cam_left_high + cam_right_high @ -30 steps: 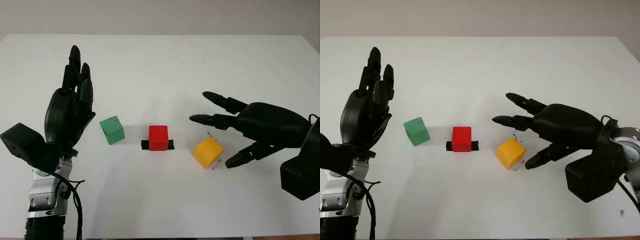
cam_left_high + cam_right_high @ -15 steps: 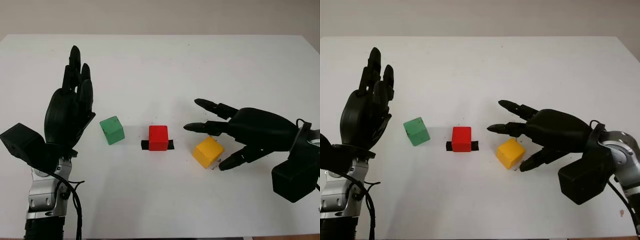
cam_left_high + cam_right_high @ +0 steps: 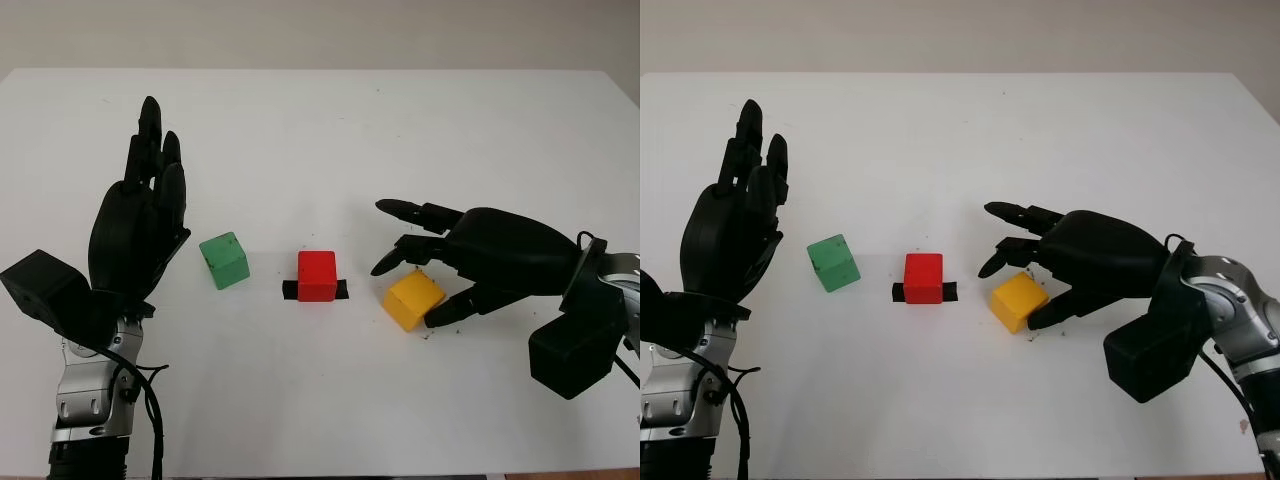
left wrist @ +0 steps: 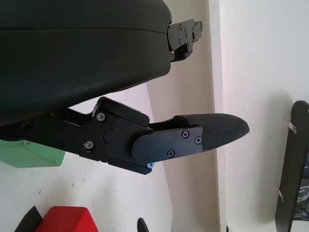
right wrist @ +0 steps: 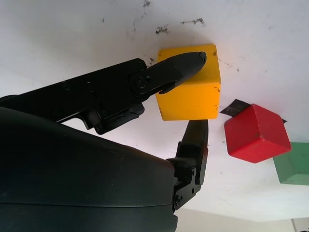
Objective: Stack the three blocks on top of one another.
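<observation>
The right hand curls around the yellow block, fingers on both sides, not clearly pinching it yet.

The white desk has a smooth matt top, scuffed with dark marks by the matt yellow cube. The red cube and green cube look equally matt. The black right hand has a smooth, slightly glossy plastic shell.
</observation>
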Controlling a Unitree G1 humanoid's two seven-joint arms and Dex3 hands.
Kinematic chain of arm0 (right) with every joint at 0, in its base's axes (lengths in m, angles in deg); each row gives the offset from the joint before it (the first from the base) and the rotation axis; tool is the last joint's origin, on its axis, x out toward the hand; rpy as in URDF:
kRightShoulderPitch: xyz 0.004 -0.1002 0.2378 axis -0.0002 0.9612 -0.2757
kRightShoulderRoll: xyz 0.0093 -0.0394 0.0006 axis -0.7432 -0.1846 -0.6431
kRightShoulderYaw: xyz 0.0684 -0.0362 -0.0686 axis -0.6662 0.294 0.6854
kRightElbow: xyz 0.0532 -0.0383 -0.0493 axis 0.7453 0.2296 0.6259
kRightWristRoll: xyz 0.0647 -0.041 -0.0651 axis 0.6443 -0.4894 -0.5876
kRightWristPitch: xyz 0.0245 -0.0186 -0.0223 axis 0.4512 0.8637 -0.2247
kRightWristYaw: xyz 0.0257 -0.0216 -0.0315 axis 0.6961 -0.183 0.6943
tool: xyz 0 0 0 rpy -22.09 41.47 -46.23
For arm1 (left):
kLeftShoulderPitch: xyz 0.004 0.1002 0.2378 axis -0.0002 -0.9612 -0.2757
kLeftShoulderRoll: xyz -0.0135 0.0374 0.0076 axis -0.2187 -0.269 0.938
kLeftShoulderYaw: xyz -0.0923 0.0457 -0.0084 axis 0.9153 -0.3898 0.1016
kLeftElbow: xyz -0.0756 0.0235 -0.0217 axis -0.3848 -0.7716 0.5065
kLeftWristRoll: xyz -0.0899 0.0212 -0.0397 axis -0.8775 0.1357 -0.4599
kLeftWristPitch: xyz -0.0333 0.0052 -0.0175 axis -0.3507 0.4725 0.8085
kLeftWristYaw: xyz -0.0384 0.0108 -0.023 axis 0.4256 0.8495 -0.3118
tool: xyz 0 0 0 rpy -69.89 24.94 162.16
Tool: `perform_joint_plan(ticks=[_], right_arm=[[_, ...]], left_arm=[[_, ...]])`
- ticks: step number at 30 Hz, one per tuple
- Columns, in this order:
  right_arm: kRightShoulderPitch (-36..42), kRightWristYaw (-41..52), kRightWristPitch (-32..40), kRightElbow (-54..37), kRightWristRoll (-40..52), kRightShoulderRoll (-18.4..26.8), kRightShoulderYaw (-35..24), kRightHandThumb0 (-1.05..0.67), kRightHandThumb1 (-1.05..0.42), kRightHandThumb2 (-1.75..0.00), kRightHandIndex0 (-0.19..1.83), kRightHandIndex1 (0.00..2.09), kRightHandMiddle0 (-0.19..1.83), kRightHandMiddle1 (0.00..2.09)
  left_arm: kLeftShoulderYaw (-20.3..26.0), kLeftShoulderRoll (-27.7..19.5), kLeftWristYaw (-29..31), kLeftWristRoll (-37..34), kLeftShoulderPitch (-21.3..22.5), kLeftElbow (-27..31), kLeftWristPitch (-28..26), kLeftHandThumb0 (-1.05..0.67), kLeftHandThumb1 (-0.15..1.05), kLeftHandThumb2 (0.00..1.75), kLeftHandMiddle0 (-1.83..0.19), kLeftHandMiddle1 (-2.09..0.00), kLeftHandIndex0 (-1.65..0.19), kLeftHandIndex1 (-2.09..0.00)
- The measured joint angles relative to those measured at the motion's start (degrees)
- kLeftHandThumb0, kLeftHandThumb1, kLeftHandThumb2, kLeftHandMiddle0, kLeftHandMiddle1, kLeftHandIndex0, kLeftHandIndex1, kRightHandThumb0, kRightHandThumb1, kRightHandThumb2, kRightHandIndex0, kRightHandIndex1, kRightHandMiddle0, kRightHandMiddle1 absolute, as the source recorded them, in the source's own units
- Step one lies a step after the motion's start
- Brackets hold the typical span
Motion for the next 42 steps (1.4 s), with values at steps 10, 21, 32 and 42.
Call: perform_joint_plan(ticks=[10, 21, 32, 42], right_arm=[[-2.84, -0.64, -2.31, 2.53, -0.52, -0.07, 0.58, -0.38, -0.99, -0.05, 0.18, 0.08, 0.28, 1.47], [-8.15, 1.47, -3.14, 5.56, 0.31, -0.06, 1.08, -0.38, -0.98, -0.05, 0.23, 0.08, 0.32, 1.46], [-25.09, 11.63, -0.38, 9.19, 6.47, -0.54, 2.96, -0.40, -0.90, -0.05, 0.29, 0.07, 0.53, 1.21], [-38.35, 12.42, -6.78, 15.08, 4.11, -7.45, 7.31, -0.44, -0.83, -0.05, 0.33, 0.05, 0.72, 1.08]], left_arm=[[0.00, 0.05, -0.23, 0.11, -0.04, 0.58, 0.08, -0.75, 1.05, 0.58, 0.19, 0.00, 0.19, 0.00], [-0.12, 0.15, -0.35, 0.18, -0.03, 0.54, 0.51, -0.76, 1.05, 0.57, 0.19, 0.00, 0.19, 0.00], [-0.41, 0.32, -1.01, 0.19, -0.08, 0.57, 0.89, -0.75, 1.05, 0.57, 0.19, 0.00, 0.19, 0.00], [-1.12, 1.10, -2.81, 0.55, -0.20, 1.18, -0.30, -0.75, 1.05, 0.57, 0.19, 0.00, 0.19, 0.00]])
